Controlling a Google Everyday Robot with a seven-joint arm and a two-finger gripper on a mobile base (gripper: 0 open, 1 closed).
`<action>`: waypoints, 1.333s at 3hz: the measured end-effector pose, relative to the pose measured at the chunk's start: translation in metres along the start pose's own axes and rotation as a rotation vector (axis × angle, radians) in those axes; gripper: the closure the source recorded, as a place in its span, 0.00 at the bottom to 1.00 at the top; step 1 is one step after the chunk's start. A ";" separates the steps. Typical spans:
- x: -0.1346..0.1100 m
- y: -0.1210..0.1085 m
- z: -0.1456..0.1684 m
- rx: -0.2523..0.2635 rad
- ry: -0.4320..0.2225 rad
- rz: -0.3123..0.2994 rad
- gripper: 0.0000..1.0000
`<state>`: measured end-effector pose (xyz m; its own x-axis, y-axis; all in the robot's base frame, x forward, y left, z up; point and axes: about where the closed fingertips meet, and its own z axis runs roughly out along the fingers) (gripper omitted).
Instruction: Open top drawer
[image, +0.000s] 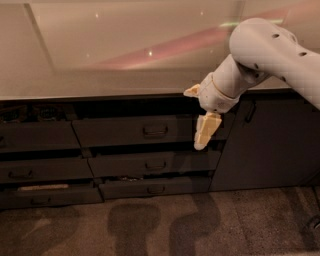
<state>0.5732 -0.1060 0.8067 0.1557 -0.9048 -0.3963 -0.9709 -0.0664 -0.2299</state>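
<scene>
Two pale fingers (204, 131) of the gripper (199, 112) are seen spread wide apart, one pointing left just under the counter edge and the other hanging downward; nothing is held between them, so the gripper is released. It is carried at the end of the white arm (270, 47), which reaches in from the upper right.

The lower finger is placed in front of the right end of the top drawer (115, 132), the widest dark front directly beneath the countertop (125, 65). Whether that finger is touching the front cannot be told. The small loop handle (155, 131) at the drawer's centre is found to the left of the gripper, near it but clearly apart, and it is not enclosed by the fingers.

Below, two narrower drawer fronts (155, 165) with similar handles are stacked, and further drawers (35, 136) are set to the left. A tall cabinet door (270, 150) with a vertical handle is seen to the right, behind the arm. Shadows are cast on the carpet (150, 225).

As for progress, little is judged to be done: the top drawer front is seen roughly level with its neighbours, with only a dark gap above it, and no tray is shown pulled out. The handle is not yet gripped. What is left is judged to be the sideways approach to the handle, the closing of the fingers on it, and the pull outward.
</scene>
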 end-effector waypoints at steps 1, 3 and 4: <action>0.017 0.001 0.020 -0.046 0.030 0.032 0.00; 0.058 0.006 0.074 -0.156 0.080 0.091 0.00; 0.056 0.006 0.074 -0.157 0.078 0.085 0.00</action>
<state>0.5893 -0.1261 0.7170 0.0636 -0.9393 -0.3372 -0.9974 -0.0479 -0.0546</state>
